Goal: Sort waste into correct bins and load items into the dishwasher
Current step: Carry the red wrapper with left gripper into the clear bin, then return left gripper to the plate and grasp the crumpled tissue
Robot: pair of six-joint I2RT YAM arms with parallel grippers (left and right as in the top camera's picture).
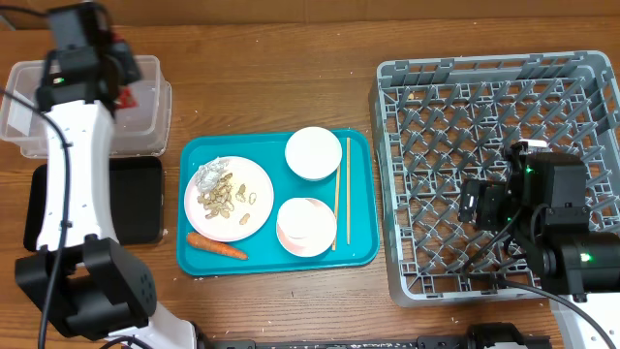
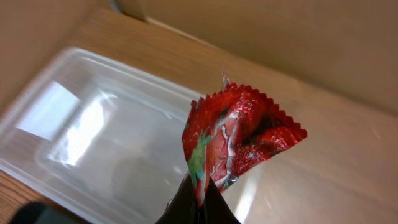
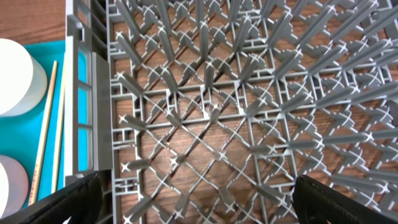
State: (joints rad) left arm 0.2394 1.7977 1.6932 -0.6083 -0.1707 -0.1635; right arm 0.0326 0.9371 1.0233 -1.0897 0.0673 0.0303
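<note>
My left gripper (image 2: 200,198) is shut on the red snack wrapper (image 2: 239,138) and holds it above the clear plastic tub (image 2: 93,137); in the overhead view it (image 1: 118,60) is over the tub (image 1: 145,121) at the far left. The black tray (image 1: 136,199) lies in front of the tub. The white plate (image 1: 247,174) carries peanut shells (image 1: 225,197) and crumpled foil (image 1: 211,173). The orange carrot (image 1: 217,246), two white bowls (image 1: 313,152) (image 1: 306,226) and the chopsticks (image 1: 341,192) lie on the teal tray. My right gripper (image 3: 199,199) is open and empty over the grey dish rack (image 1: 407,78).
The teal serving tray (image 1: 363,247) sits in the table's middle, between the bins and the rack. In the right wrist view the rack's left wall (image 3: 81,81), the chopsticks (image 3: 51,124) and a bowl (image 3: 15,74) show at the left.
</note>
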